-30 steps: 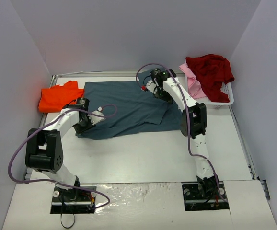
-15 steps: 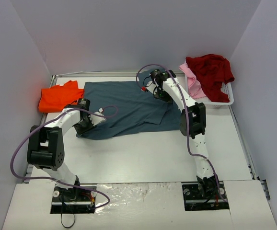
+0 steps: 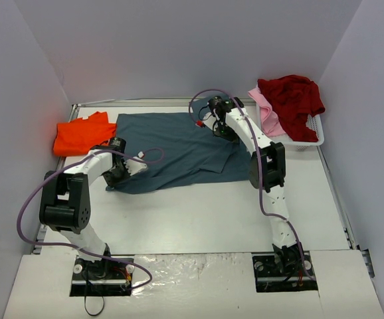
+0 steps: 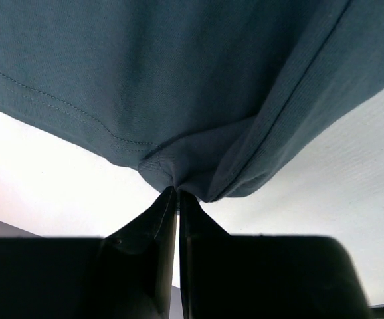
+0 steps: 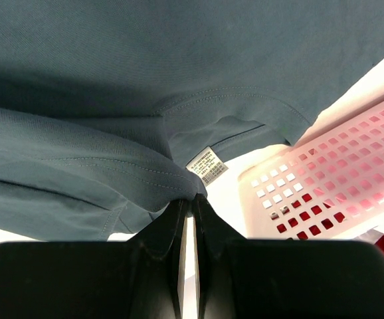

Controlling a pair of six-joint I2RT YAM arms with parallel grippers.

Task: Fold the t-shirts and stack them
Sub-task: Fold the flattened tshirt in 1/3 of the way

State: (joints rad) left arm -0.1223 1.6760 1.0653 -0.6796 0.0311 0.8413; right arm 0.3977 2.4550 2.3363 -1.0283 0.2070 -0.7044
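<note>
A slate blue-grey t-shirt (image 3: 179,149) lies spread across the middle of the table. My left gripper (image 4: 177,193) is shut on a bunched bit of its near left hem (image 4: 179,166); in the top view it (image 3: 117,176) sits low at the shirt's near left corner. My right gripper (image 5: 192,199) is shut on a fold of the same shirt beside the collar label (image 5: 206,165), at the shirt's far right (image 3: 224,131). An orange t-shirt (image 3: 79,135) lies folded at the far left. A dark red t-shirt (image 3: 291,96) and a pale pink one (image 3: 265,109) are heaped in the basket.
The white plastic basket (image 3: 311,138) stands at the far right, close beside my right gripper, and its perforated wall (image 5: 325,193) shows in the right wrist view. Grey walls enclose the table on three sides. A metal rim (image 3: 341,199) runs along the table's right edge.
My left gripper has closed on the blue-grey shirt's near left hem, and the left arm's elbow has shifted slightly. The right arm holds as before.
</note>
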